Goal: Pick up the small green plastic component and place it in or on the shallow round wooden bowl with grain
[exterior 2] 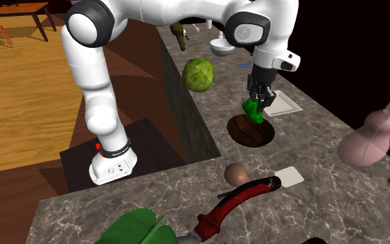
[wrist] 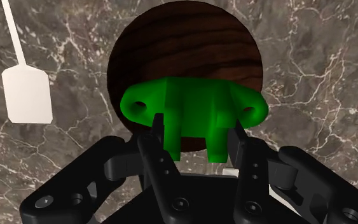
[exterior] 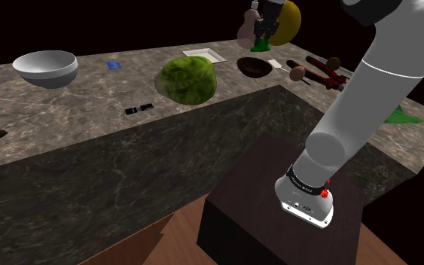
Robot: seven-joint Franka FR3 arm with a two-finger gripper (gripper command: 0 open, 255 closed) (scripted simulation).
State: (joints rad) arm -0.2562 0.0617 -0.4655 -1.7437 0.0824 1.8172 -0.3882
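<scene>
Gripper (wrist: 195,130) fingers pinch the green component (wrist: 193,105) by its mid-section. Its 2 lugged ends stick out either side, so its long axis runs across the fingers. Component hangs above the wooden bowl (wrist: 184,44), not touching it. Along the gripper's line the bowl lies straight beyond the part, which overlaps the bowl's rim nearest the gripper, not its centre. Judgement: carry approx done; next is a short nudge toward bowl centre, then down & release. 1 white paddle-shaped item (wrist: 26,95) lies beside the bowl.
</scene>
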